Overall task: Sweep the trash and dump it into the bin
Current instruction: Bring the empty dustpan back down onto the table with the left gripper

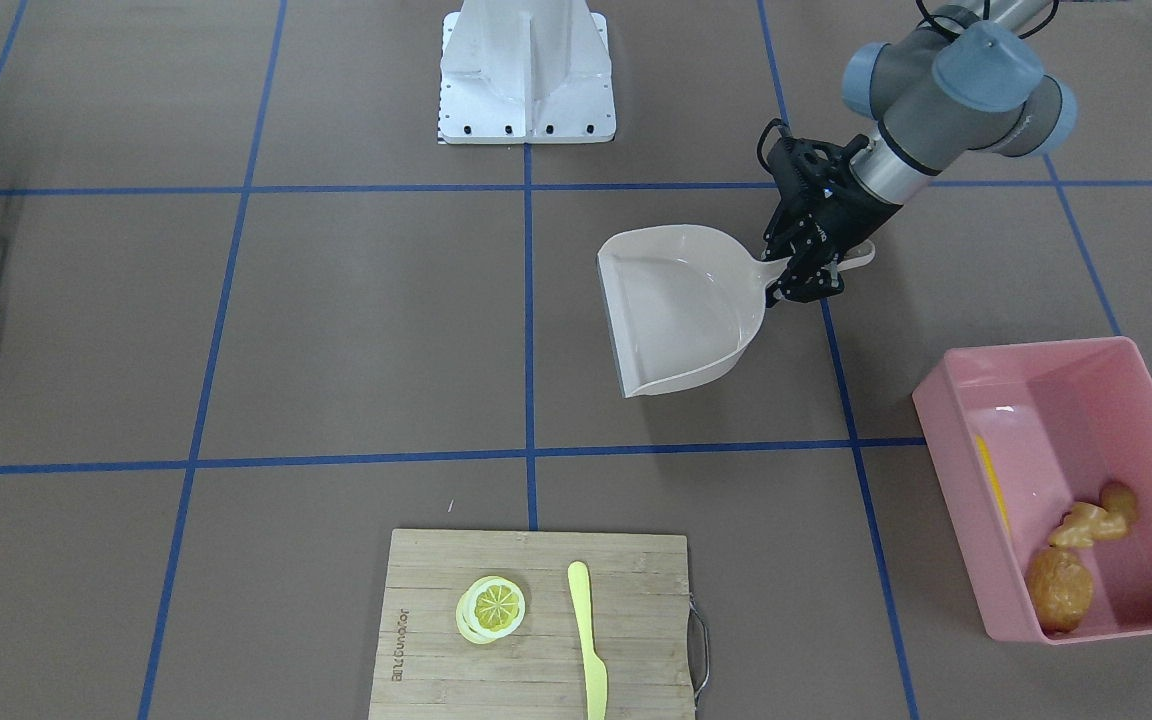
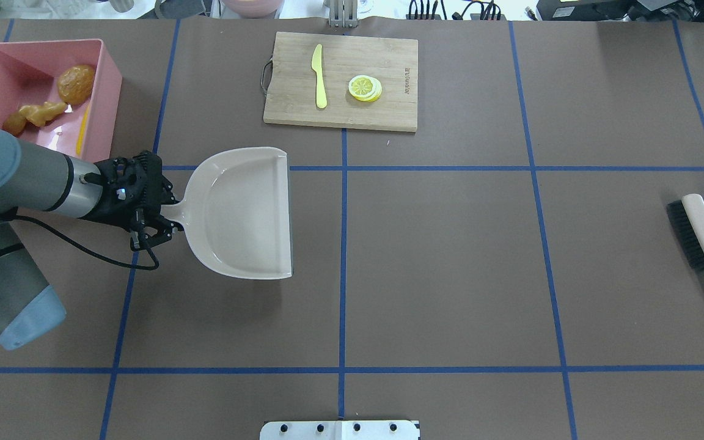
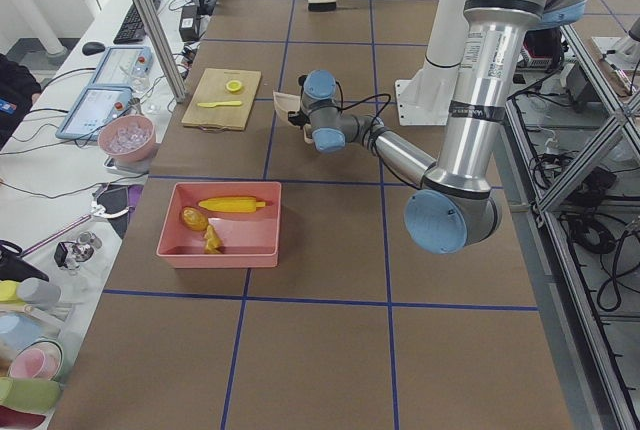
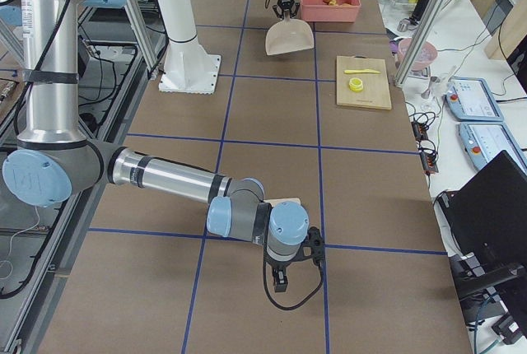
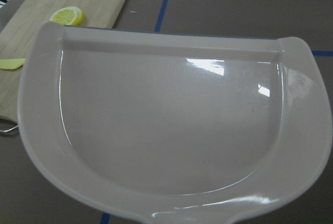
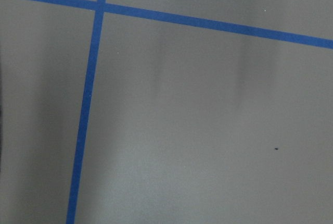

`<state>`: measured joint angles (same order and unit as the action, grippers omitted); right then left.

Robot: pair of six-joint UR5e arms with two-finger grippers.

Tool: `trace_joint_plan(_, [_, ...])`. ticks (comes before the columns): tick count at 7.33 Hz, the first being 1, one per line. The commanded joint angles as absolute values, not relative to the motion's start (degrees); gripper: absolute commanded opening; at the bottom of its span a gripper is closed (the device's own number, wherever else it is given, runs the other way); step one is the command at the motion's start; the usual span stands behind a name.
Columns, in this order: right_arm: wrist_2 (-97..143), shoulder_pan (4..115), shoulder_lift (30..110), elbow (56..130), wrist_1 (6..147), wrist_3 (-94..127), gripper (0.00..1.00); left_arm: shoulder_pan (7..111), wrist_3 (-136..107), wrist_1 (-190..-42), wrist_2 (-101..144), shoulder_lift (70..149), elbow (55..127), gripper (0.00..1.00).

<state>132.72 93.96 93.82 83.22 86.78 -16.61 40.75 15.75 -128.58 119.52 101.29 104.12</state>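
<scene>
A brown surface (image 2: 450, 275) marked with blue tape lines is shown. The left pincer (image 2: 170, 214) is closed on the handle of a beige dustpan (image 2: 242, 214). The pan is held roughly level, with nothing seen inside it, and its wide mouth is turned towards the middle of the surface.

The pink bin (image 1: 1066, 420) is placed just beside the left arm, towards the far edge in the overhead view, and is apart from the dustpan. All three pieces of trash are seen inside it. The yellow corn cob (image 3: 232, 205) is laid along one long wall. The knobbly ginger root (image 2: 40, 113) is in the middle, and the brown-orange potato (image 2: 76, 84) is near a corner.

A wooden cutting board (image 2: 340, 79) is set at the far edge, with a lemon slice (image 2: 364, 87) and a yellow knife (image 2: 319, 76) lying on it. A hand brush (image 2: 700, 235) is laid on the surface well apart, at the robot's right.

The right pincer (image 4: 284, 278) is seen only in the side view, well above the surface. It is wide open.
</scene>
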Motion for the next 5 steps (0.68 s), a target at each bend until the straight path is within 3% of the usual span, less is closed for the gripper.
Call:
trace_joint_plan(1, [132.9,94.0,94.0,83.6,86.7,-16.5,1.00,37.8,16.7,-123.9,120.0,101.5,104.5,0.00])
trace_joint_plan(5, [133.2,94.0,94.0,83.0,86.7,-16.7,1.00,38.8,25.0,-115.0,129.9,105.9,103.7,0.00])
